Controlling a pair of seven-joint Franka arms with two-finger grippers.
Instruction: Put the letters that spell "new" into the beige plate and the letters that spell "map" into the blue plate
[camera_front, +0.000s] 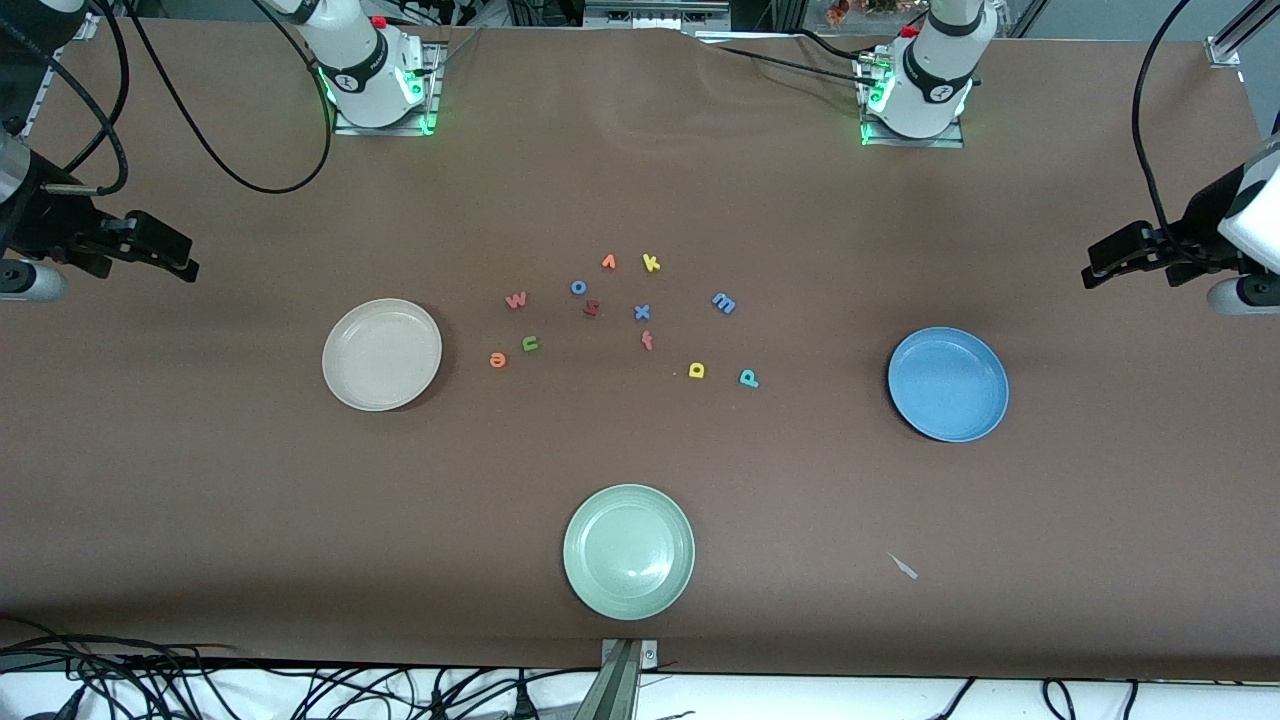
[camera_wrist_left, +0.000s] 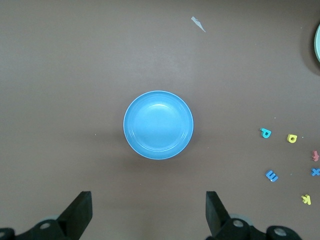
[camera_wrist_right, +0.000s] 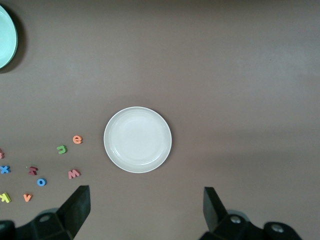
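Nothing is sorted yet. The right hand (camera_front: 190, 268) hangs spread above the desk's right-arm end; the beige plate (camera_front: 345, 385) is bare, with e (camera_front: 497, 360), n (camera_front: 530, 344), w (camera_front: 516, 300) beside it. m (camera_front: 724, 302), a (camera_front: 696, 370), p (camera_front: 748, 378) lie loose near the bare blue plate (camera_front: 920, 410); the left hand (camera_front: 1090, 272) waits spread

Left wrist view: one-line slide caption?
Open left gripper hangs above the empty blue plate, with the m, a and p loose on the table.
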